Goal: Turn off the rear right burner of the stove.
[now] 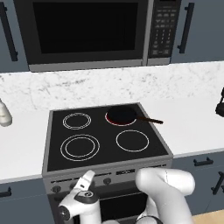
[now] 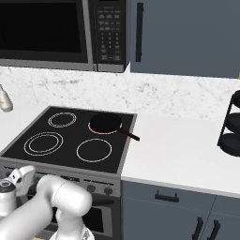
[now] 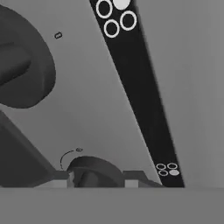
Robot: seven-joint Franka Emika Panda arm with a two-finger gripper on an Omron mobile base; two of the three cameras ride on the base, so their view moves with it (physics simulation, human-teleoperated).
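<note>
The stove (image 1: 105, 151) is a black glass cooktop with a grey front panel of dark knobs. At the back right, the rear right burner (image 1: 113, 123) glows red at its rim under a black frying pan (image 1: 121, 114); from the right base view the burner (image 2: 95, 131) and pan (image 2: 106, 122) look the same. My gripper (image 1: 87, 178) is pressed up to the front panel, left of centre. In the hand view my gripper (image 3: 97, 177) has a finger on each side of a small dark knob (image 3: 94, 168), both touching it.
A larger dark knob (image 3: 22, 65) sits up-left in the hand view, beside a black strip with burner icons (image 3: 131, 87). A microwave (image 1: 87, 30) hangs over the stove. White counters flank it, with a bottle (image 1: 4, 114) at left and a black tiered stand (image 2: 232, 126) at right.
</note>
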